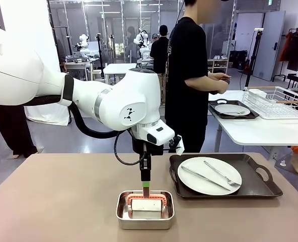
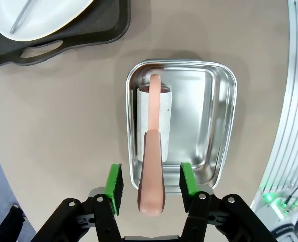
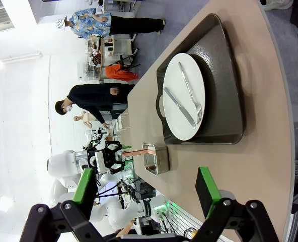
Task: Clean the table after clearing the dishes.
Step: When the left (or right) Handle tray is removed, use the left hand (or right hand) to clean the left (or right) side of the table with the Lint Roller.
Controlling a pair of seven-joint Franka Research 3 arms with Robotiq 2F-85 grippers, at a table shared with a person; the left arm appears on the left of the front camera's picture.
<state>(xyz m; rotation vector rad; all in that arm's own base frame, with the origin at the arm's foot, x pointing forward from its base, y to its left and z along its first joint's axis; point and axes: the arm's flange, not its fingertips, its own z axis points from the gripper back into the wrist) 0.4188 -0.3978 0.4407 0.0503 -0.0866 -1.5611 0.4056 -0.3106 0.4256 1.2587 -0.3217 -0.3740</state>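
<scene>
Taupe surface (image 1: 53, 201) is mostly bare, but one dark tray (image 1: 254, 190) sits at its right side with a white plate (image 1: 209, 176), a fork (image 1: 222, 174) and a knife (image 1: 204, 177) on it, so the clearing looks unfinished. A second tray (image 1: 213, 104) with a plate rests on the smaller white table (image 1: 259, 133) beyond, beside a wire rack (image 1: 277, 103) and a standing person; that is likely the drop-off spot. Near the front edge, just left of the first tray, a steel pan (image 1: 145, 224) holds a cleaning roller (image 1: 146, 205). Its white roll lies in the pan and its pink handle (image 2: 153, 171) rises toward the arm, which suits a pick from above. The left gripper (image 2: 151, 176) hangs over it, jaws astride the handle with a slim gap on each side and nothing gripped yet. The right gripper (image 3: 146, 186), off at the side, has its jaws spread wide and empty, probably to keep out of the left arm's way.
</scene>
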